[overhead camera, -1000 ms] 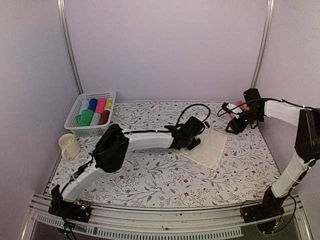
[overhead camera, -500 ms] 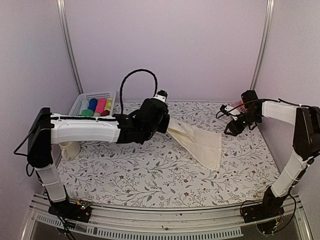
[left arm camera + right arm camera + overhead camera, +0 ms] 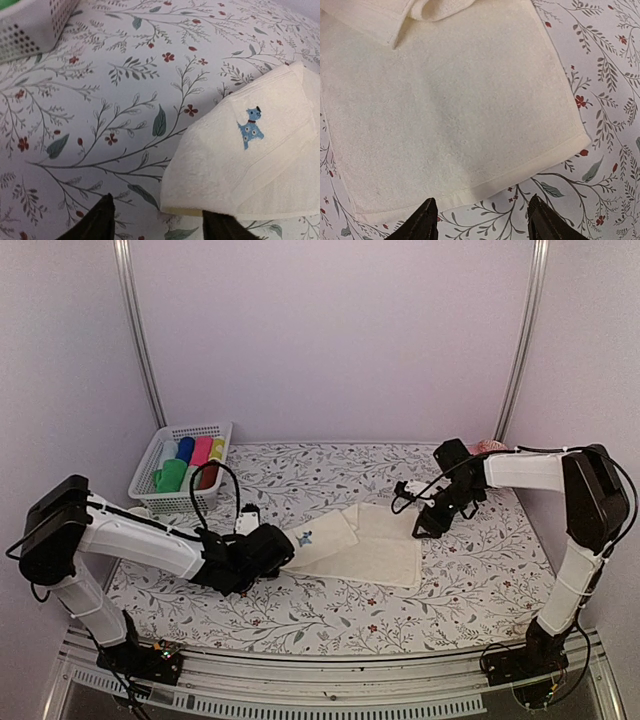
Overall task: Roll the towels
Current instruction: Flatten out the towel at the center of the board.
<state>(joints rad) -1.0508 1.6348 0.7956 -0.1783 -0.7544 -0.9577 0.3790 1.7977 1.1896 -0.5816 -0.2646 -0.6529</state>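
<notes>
The cream-white towel [image 3: 375,552] lies flat mid-table, its left part folded over so a small blue dog mark [image 3: 303,537] faces up. My left gripper [image 3: 284,545] sits low at the towel's left corner; in the left wrist view the left gripper [image 3: 159,210] is open, and the folded towel edge [image 3: 235,165] lies just ahead of its dark fingers [image 3: 100,220]. My right gripper [image 3: 419,524] hovers at the towel's right edge, and in the right wrist view this gripper [image 3: 482,202] is open above the hem of the towel [image 3: 450,110]. The green towel [image 3: 172,477] lies rolled in the basket.
A white basket [image 3: 146,473] at the back left holds blue, pink, red and yellow rolls; its corner [image 3: 30,27] shows in the left wrist view. A pink object [image 3: 488,447] sits at the back right. The left arm stretches low along the table's left side.
My left gripper carried the cream towel's corner leftward, folding it over, lowered it to the table and opened. My right gripper moved left and down to the towel's right edge.
</notes>
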